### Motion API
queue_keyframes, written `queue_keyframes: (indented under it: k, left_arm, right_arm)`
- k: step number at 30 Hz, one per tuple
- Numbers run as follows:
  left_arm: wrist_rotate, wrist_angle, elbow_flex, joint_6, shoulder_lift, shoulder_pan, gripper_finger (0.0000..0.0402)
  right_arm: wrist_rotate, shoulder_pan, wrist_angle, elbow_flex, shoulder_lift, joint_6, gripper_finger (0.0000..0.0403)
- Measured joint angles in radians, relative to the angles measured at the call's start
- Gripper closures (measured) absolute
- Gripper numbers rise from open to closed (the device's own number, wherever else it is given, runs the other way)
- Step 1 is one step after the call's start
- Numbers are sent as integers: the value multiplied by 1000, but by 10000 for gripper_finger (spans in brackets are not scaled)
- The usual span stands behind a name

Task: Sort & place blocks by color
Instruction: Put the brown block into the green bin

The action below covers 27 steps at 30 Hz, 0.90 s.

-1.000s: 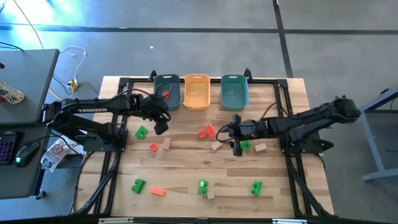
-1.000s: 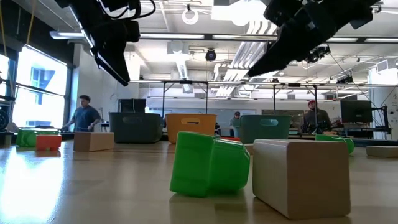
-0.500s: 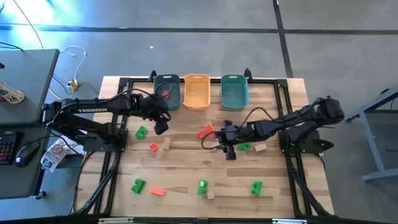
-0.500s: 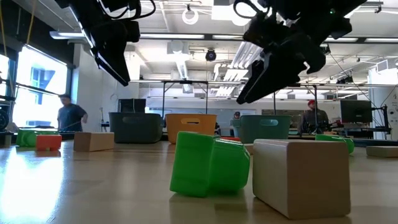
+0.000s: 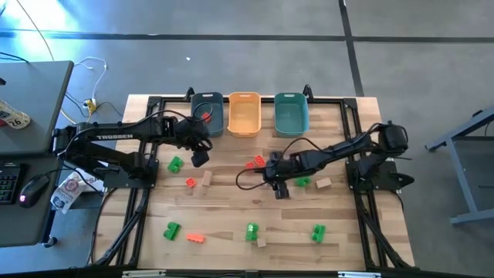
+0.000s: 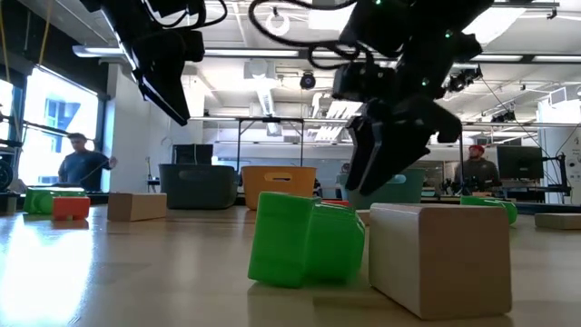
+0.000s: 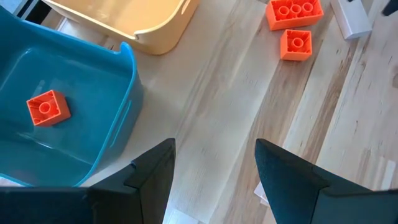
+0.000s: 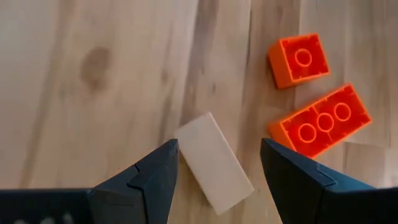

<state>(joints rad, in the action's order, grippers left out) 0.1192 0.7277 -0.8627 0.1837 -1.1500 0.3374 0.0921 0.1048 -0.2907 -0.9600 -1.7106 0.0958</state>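
Red-orange, green and tan blocks lie scattered on the wooden table. My right gripper (image 5: 276, 184) (image 6: 381, 154) is open and hovers mid-table, slanting down. A tan block (image 8: 213, 163) lies flat on the table below the gap between its fingers, with two red-orange blocks (image 8: 298, 59) (image 8: 320, 121) just beyond it. My left gripper (image 5: 199, 158) (image 7: 214, 162) hangs open and empty in front of the blue-grey bin (image 5: 207, 113). One red-orange block (image 7: 48, 107) lies in that bin.
An orange-yellow bin (image 5: 245, 113) and a teal bin (image 5: 291, 113) stand beside the blue-grey one at the far edge. Green blocks (image 5: 302, 181) (image 5: 175, 164) and a tan block (image 5: 323, 184) lie near the grippers. More blocks (image 5: 252, 231) lie along the near edge.
My right gripper has moved toward the table's left edge and down, tipping its fingers more steeply downward. It now hangs over the tan block beside the two red-orange blocks. Its fingers have stayed open.
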Motion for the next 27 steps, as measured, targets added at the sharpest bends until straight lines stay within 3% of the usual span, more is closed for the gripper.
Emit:
queue_keyframes:
  k: [27]
  left_arm:
    - [24,0,0,-3,0,0,193]
  right_arm:
    - [-114,-59,-32,-16,-99,59,187]
